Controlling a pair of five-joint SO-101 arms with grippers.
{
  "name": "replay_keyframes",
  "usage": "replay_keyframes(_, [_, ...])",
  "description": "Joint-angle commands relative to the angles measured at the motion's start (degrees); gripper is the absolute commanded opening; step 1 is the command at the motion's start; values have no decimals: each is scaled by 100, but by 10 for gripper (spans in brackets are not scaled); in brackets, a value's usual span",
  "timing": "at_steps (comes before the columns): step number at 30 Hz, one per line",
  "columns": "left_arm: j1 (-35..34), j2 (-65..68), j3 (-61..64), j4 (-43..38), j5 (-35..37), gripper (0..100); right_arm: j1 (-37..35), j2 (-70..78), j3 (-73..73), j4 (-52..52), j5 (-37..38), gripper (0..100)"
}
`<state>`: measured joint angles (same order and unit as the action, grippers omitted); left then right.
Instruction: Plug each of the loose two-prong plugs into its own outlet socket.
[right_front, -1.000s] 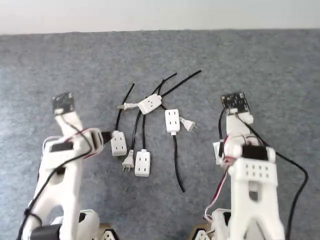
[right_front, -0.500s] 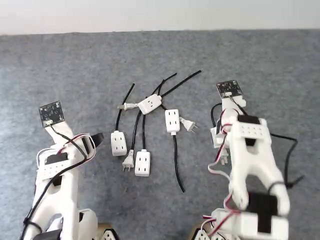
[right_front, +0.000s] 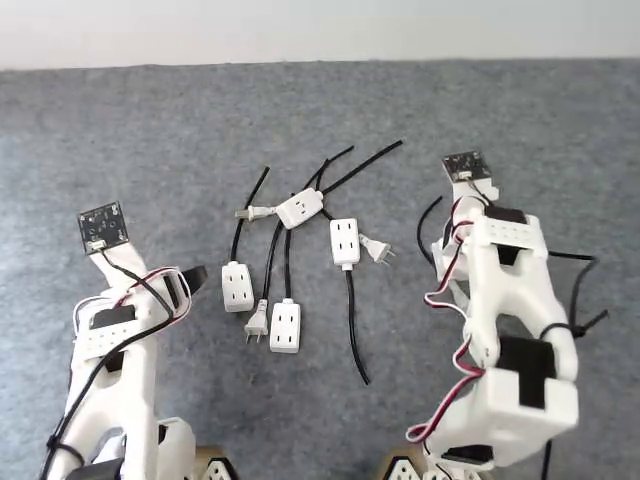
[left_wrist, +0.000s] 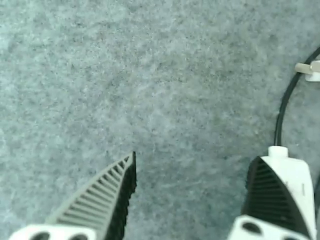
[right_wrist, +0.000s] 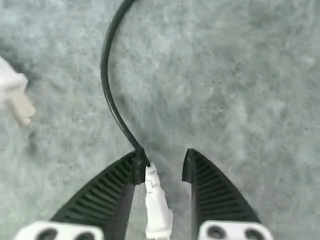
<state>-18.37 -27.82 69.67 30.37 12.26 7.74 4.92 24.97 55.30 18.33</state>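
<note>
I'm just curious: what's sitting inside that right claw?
A white plug on a black cord lies between the fingers of the open right gripper; its prongs are hidden.

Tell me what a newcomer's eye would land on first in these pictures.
First comes the tangle of white outlet sockets and loose plugs on black cords, clustered in the middle of the grey table between the two arms. Next is the right gripper, its jaws open astride a white cord end. The left gripper hangs wide open over bare table.
</note>
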Motion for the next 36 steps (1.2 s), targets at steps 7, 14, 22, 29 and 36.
replay_keyframes(7, [-18, -123, -22, -141, -35, 337, -31, -1780, -299, 708, 79, 128])
replay_keyframes(14, [-18, -123, -22, -141, -35, 337, -110, -1648, -308, 1789, 1064, 128])
replay_keyframes(22, [-9, -123, -31, -158, -9, 337, 57, -1314, -290, 1956, 1960, 128])
replay_keyframes(29, [26, -123, -13, -642, 237, 336, -435, -1314, 703, 848, 246, 3])
replay_keyframes(36, [176, -141, 127, -949, 615, 336, -462, -1305, 1327, 233, 844, 9])
